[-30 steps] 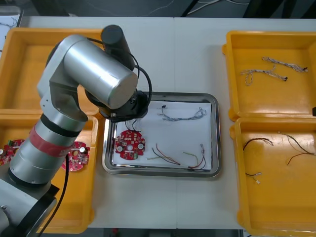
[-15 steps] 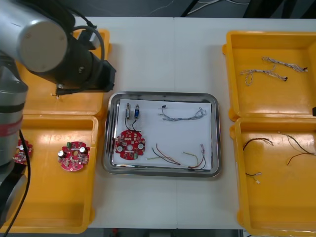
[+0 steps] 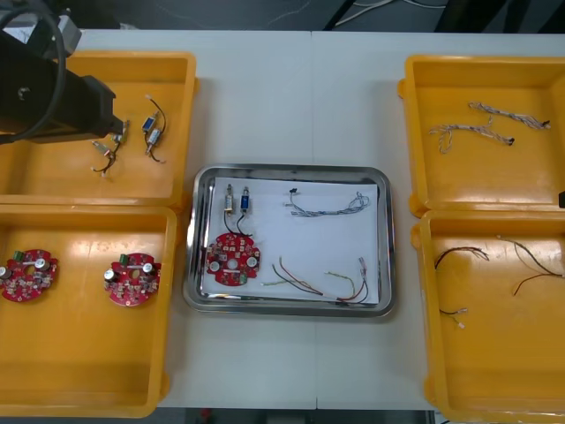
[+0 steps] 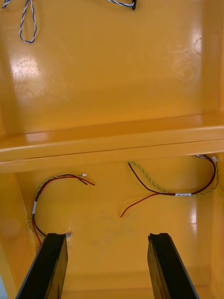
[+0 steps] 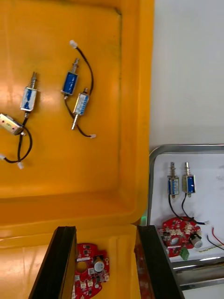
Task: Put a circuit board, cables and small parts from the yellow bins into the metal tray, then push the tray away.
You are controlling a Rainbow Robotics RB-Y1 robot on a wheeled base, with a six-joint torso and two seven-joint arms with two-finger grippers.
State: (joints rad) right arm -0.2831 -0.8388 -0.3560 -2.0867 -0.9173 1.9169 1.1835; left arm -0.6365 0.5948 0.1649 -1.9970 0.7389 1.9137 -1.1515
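Far-L yellow bin (image 3: pixel 177 66): L arm's black wrist (image 3: pixel 40 88) hangs over its L end, loose small metal parts (image 3: pixel 154 132) just beside it. L wrist view adds what the front view lacks: L gripper (image 5: pixel 105 264) has its fingers apart w/ nothing between, above the wall joining the two L bins. It also gives four parts in that bin, bodies lying at mixed angles. Near-L bin (image 3: pixel 88 402): two spare boards (image 3: pixel 132 278), side by side, apart. Centre: metal tray (image 3: pixel 291 169), white inside, sits between the bin pairs. Tray board (image 3: pixel 232 259) is at its near-L corner. Pair of parts (image 3: pixel 228 201) lies just beyond the board, parallel, long axes running far-to-near, black leads trailing toward the board. Blue-white cable (image 3: pixel 327 206) lies across the far half, long axis L-R. Red-yellow cables (image 3: pixel 296 281) lie across the near half, roughly L-R, slightly slanted. Far-R bin (image 3: pixel 485 64): twisted cables (image 3: pixel 485 124). Near-R bin (image 3: pixel 494 402): thin loose cables (image 3: pixel 459 256), dark in the front view. R wrist view resolves them as red and yellow, and shows R gripper (image 4: pixel 106 266) w/ fingers spread, empty, over that bin's floor.
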